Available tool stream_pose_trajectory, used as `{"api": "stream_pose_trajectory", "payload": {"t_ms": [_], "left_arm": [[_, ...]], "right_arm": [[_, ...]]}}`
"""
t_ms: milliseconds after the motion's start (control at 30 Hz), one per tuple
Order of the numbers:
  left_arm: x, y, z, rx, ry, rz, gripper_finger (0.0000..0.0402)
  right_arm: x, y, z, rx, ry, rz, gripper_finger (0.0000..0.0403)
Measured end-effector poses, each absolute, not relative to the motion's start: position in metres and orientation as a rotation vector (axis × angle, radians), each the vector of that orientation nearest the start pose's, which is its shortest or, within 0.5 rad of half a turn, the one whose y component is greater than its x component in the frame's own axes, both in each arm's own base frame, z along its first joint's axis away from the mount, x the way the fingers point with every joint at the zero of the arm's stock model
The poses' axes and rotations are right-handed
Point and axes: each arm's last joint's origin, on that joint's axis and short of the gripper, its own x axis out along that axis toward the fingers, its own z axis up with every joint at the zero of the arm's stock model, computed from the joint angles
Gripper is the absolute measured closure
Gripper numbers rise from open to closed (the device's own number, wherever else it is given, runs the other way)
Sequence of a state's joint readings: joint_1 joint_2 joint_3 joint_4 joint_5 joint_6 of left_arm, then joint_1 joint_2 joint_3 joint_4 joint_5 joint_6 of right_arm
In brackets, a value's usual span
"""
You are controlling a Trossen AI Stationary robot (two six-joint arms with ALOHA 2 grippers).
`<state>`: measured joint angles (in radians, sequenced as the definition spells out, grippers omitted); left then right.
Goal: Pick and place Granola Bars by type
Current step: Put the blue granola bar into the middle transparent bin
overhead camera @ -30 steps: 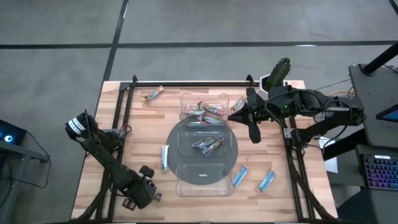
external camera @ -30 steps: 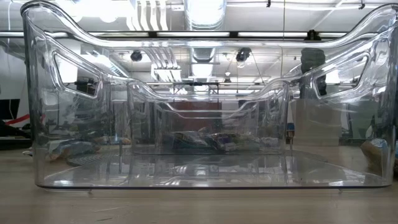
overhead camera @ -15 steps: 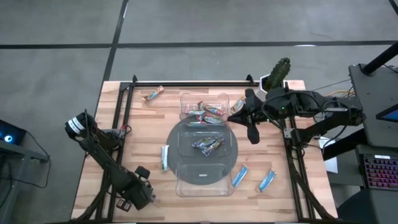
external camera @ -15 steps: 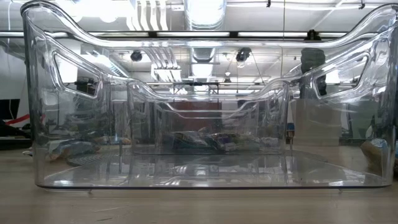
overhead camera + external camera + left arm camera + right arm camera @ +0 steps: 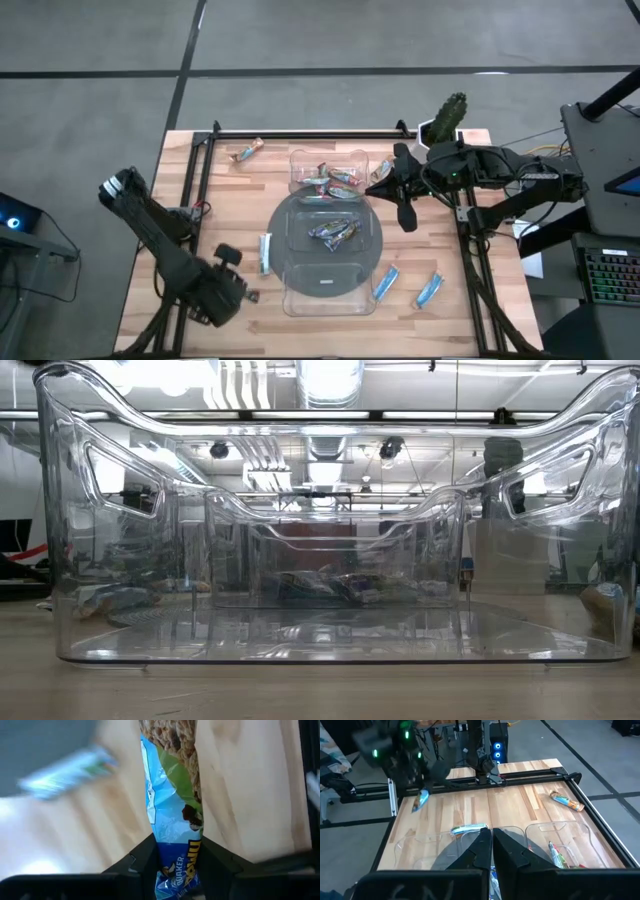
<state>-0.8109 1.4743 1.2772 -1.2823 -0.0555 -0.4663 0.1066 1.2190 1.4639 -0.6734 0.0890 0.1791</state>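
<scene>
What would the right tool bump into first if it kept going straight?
Probably the clear tray just beyond the right tool, with a light blue bar lying slightly aside. Depth is hard to judge here.

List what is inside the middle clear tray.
The middle clear tray holds a small cluster of dark multicoloured bars. They overlap, so an exact count and whatever lies beneath are hidden.
</scene>
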Motion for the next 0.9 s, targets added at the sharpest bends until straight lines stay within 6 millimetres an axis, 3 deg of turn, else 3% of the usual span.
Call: {"api": "stream_pose_trajectory", "payload": {"t_ms": [200,400,700,900], "left_arm": [[0.192,-0.139,0.341,0.166,1.162,-0.071,0.0298],[0.219,-0.089,0.366,0.111,0.983,0.06,0.0298],[0.266,-0.023,0.361,0.076,0.838,0.092,0.0298],[0.292,0.005,0.349,0.063,0.809,0.056,0.0298]], "right_arm": [[0.239,0.023,0.429,0.136,0.424,-0.013,0.0394],[0.239,0.023,0.429,0.137,0.42,-0.012,0.0394],[0.24,0.023,0.431,0.14,0.404,-0.008,0.0394],[0.24,0.023,0.431,0.14,0.403,-0.008,0.0394]]}}
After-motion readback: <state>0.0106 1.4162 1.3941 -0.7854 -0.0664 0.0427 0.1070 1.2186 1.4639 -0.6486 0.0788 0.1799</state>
